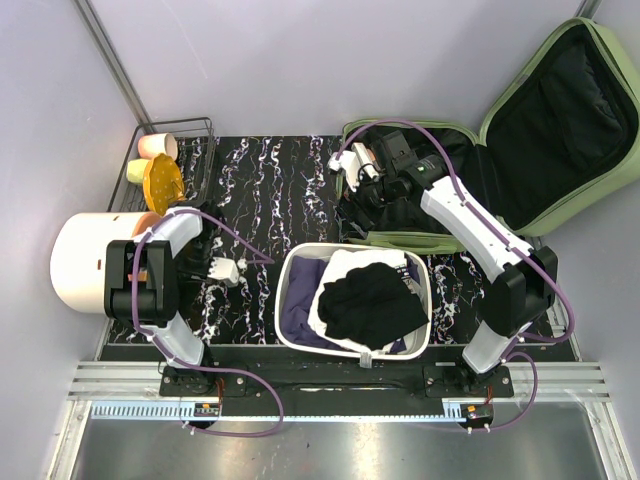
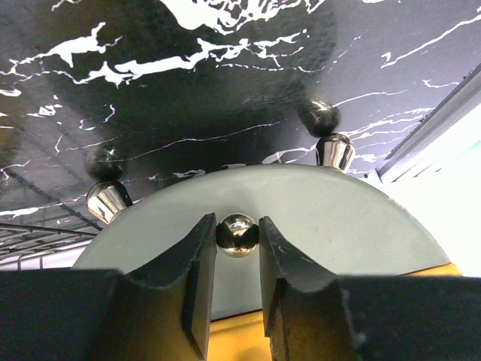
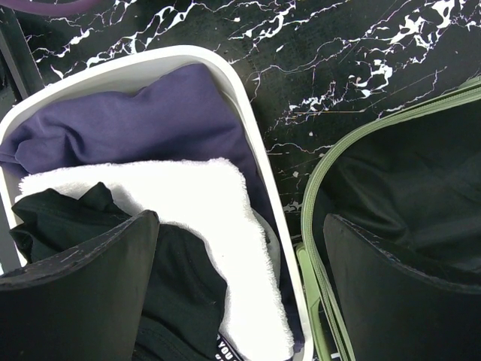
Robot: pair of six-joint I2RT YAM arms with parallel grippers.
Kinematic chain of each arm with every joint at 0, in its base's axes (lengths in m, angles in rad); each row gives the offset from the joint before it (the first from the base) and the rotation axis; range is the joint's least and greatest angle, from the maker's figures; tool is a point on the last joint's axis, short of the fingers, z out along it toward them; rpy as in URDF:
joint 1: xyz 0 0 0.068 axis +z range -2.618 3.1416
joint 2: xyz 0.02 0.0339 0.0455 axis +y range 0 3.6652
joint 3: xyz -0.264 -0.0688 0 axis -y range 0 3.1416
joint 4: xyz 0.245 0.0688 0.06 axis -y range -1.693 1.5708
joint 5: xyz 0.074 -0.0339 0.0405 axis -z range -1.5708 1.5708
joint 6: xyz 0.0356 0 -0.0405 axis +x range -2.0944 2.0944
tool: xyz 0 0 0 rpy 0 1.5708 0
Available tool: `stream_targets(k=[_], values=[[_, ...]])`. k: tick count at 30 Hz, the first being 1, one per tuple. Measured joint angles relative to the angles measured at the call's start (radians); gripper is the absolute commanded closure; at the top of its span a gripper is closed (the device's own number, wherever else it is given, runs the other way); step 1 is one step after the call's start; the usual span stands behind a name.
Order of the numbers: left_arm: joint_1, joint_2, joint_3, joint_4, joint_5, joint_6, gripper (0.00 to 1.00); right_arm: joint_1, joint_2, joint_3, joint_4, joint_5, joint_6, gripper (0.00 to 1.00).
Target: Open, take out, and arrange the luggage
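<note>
The luggage (image 1: 560,115) lies open at the far right of the counter (image 1: 265,180), its lid raised. The right gripper (image 3: 240,226) hangs with fingers wide apart over the luggage's near rim, beside the bin (image 3: 264,177) of clothes. The left gripper (image 2: 236,220) seems to pinch a small chrome knob (image 2: 238,237) on a pale disc (image 2: 316,218).

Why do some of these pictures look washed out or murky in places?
Left wrist view: the right edge is blown out to white, and the chrome ball carries bright glints. Right wrist view: the near fingers loom dark and featureless, while the white bin is sharp. Top view: even light, little shadow.
</note>
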Motion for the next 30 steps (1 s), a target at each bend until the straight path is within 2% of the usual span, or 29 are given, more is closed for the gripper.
stream_targets(k=[5,7,17,30], values=[[-0.005,0.0,0.034,-0.037,0.04,-0.008,0.97,-0.001,-0.002,-0.009,0.01,0.0,0.0,0.0],[-0.024,0.0,0.045,-0.055,0.058,-0.022,1.0,-0.001,-0.002,-0.01,0.012,0.0,0.0,0.0],[-0.158,0.015,0.087,-0.101,0.138,-0.127,1.0,-0.007,-0.016,-0.028,0.016,0.0,0.0,0.0],[-0.315,0.131,0.164,-0.103,0.133,-0.296,1.0,-0.018,-0.039,-0.061,0.035,0.0,0.0,0.0]])
